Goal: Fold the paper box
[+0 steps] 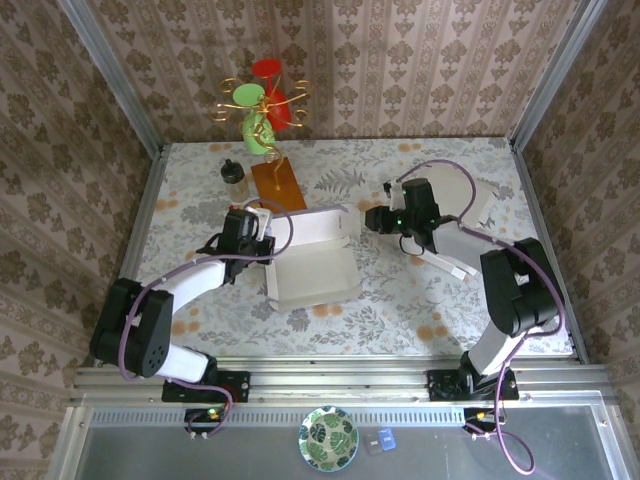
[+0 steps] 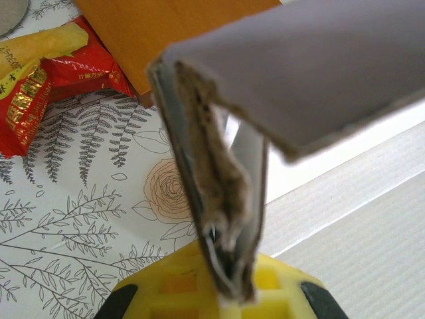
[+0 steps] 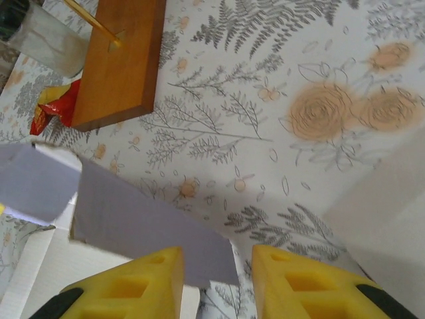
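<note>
Left wrist, left fingers (image 2: 174,290) clamp paper box (image 2: 319,63) flap, right fingers (image 3: 147,280) apart, wrapper (image 2: 63,74) lettering unreadable

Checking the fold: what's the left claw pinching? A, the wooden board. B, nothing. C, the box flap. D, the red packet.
C: the left wrist view shows the left claw shut on the edge of a flap of the box.

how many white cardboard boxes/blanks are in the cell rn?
2. A half-folded paper box in the centre, and a flat white blank at the right rear, partly under the right arm, so more could be hidden there.
</note>
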{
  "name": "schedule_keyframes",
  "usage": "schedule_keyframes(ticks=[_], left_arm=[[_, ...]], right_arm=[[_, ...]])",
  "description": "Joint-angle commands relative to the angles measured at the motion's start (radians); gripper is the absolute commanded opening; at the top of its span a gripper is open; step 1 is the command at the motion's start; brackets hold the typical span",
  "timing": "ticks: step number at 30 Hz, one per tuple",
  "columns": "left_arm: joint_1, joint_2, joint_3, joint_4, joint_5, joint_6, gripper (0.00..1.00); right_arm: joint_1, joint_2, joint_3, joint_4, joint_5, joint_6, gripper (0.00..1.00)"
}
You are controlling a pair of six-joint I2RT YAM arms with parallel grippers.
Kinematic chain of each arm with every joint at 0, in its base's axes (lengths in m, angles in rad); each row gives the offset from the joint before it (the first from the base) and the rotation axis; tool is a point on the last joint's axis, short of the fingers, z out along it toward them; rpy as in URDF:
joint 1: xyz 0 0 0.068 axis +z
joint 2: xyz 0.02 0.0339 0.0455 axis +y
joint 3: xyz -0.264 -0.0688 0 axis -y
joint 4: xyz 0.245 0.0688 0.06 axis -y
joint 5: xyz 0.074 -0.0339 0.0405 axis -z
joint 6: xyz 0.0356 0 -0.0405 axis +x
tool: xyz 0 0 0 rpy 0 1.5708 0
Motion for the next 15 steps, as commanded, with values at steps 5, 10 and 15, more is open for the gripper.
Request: schedule_keyframes(ticks=[5, 10, 15], left_arm=[[0.006, 0.044, 0.040, -0.047, 0.014, 0.033, 0.00], [0.007, 0.061, 0.054, -0.050, 0.016, 0.038, 0.00], [0.007, 0.070, 0.059, -0.047, 0.023, 0.043, 0.00]], right_arm=[[0.010, 0.098, 0.096, -0.056, -0.158, -0.105, 0.36], [0.031, 0.107, 0.108, -0.083, -0.198, -0.171, 0.36], [0.049, 0.114, 0.124, -0.096, -0.190, -0.212, 0.37]])
